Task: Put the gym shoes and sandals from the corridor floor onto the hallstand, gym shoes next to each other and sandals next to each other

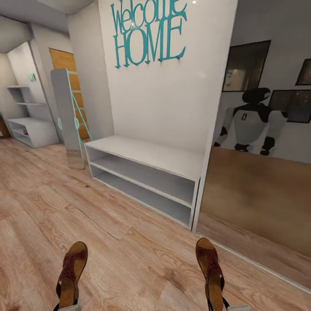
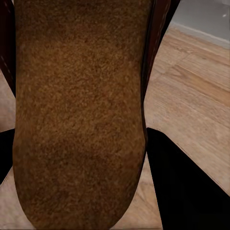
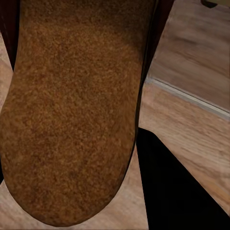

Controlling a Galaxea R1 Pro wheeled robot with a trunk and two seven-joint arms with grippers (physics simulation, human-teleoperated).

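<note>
Two sandals are up off the floor (image 1: 129, 255), one at each lower corner of the head view. Left sandal (image 1: 71, 274): heel end at the picture's bottom edge, where the left tool (image 1: 68, 307) barely shows as a pale sliver with dark straps. Right sandal (image 1: 210, 268): same arrangement, heel end low over the right tool (image 1: 224, 307).

Tool state: left wrist view shows the tan insole (image 2: 79, 115) between dark fingers (image 2: 191, 187), one on each side, pressed to the sandal's sides. Left tool reads as clamped on the left sandal. Right wrist view matches: insole (image 3: 72, 110) flanked by a dark finger (image 3: 182, 191); right tool clamped on the right sandal. Exact jaw gap is hidden by the sandals.

Orientation: both sandals have long axes running away from the robot, toes forward toward the wall. Left toe leans slightly right; right toe leans slightly left. Uppers face up, perforated straps visible.

Surroundings: low white two-shelf bench (image 1: 147, 172) stands ahead against the wall under teal "Welcome HOME" lettering (image 1: 149, 30). A mirror (image 1: 263, 151) to its right reflects the robot. Hallstand (image 1: 30, 125) with stepped upper shelves stands far back left, well apart from the sandals. A tall grey panel (image 1: 67, 112) leans between hallstand and bench.
</note>
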